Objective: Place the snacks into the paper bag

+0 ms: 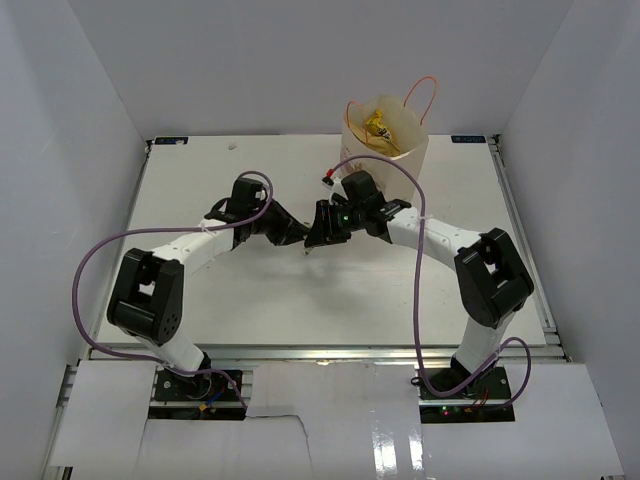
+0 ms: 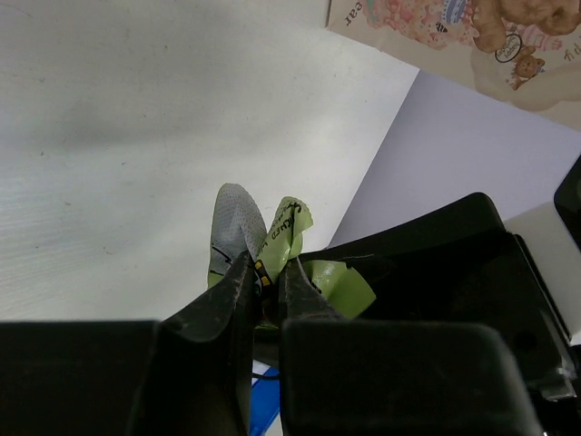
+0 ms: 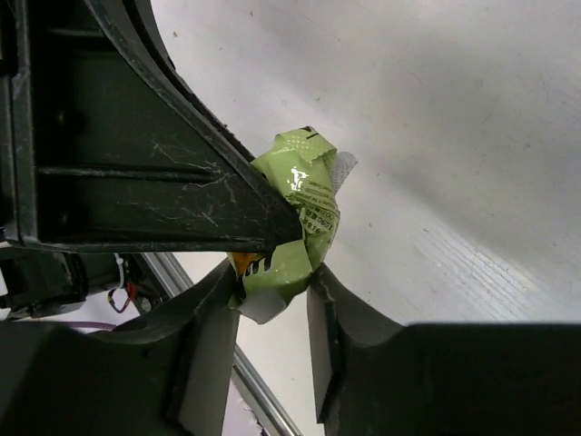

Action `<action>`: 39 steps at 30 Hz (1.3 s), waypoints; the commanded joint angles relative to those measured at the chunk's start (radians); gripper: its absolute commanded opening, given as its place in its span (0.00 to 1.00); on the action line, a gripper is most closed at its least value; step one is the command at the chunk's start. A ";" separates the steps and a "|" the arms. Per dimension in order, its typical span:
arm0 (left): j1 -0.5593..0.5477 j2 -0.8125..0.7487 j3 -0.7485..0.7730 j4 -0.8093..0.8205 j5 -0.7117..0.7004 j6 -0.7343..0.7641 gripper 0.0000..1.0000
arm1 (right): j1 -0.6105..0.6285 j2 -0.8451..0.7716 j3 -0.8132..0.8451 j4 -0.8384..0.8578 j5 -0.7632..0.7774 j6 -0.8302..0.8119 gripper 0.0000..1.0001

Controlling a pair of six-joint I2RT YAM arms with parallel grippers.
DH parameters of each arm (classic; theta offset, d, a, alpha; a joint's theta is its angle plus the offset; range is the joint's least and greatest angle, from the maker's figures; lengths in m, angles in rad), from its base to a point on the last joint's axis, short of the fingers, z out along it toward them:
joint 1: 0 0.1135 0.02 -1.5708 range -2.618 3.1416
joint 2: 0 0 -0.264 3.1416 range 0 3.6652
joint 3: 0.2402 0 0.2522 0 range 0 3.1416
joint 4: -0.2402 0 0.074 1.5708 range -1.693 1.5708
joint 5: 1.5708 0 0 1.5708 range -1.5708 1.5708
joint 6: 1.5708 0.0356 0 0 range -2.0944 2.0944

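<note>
Pinching one light-green packet (image 2: 290, 229) tight in left gripper (image 2: 265, 263), just near-left of the lone paper bag (image 1: 415, 155); squeezing the same packet's other end between right gripper (image 3: 272, 283) fingers, lying lengthwise jaw to jaw; favouring right arm as nearer the bag; showing one yellow packet (image 1: 378, 127) inside.

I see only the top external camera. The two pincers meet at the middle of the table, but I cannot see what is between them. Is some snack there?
Observer: Yes. The left wrist camera shows the left pincer shut on a small crumpled light-green packet.
Operator: Does the right pincer have it also?
Observer: The right wrist camera shows the right pincer with one finger at each side of that packet, both touching it.
</note>
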 commanded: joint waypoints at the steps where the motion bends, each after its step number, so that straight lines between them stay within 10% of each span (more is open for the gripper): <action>1: -0.006 -0.085 -0.016 0.020 0.029 -0.015 0.14 | 0.001 -0.008 0.048 -0.007 0.061 -0.038 0.36; 8: -0.003 -0.121 -0.042 0.057 0.043 -0.019 0.54 | -0.002 -0.054 0.052 -0.019 0.036 -0.163 0.08; 16: 0.089 -0.297 0.042 -0.053 -0.078 0.171 0.91 | -0.033 -0.217 0.048 -0.102 -0.132 -0.709 0.08; 22: 0.177 -0.458 0.021 -0.112 -0.159 0.307 0.94 | -0.095 -0.302 0.297 -0.252 -0.176 -0.957 0.08; 28: 0.192 -0.530 -0.074 -0.099 -0.150 0.310 0.95 | -0.321 -0.200 0.644 -0.231 -0.120 -0.824 0.08; 39: 0.195 -0.560 -0.133 -0.080 -0.147 0.349 0.94 | -0.410 0.021 0.701 -0.177 0.198 -0.993 0.09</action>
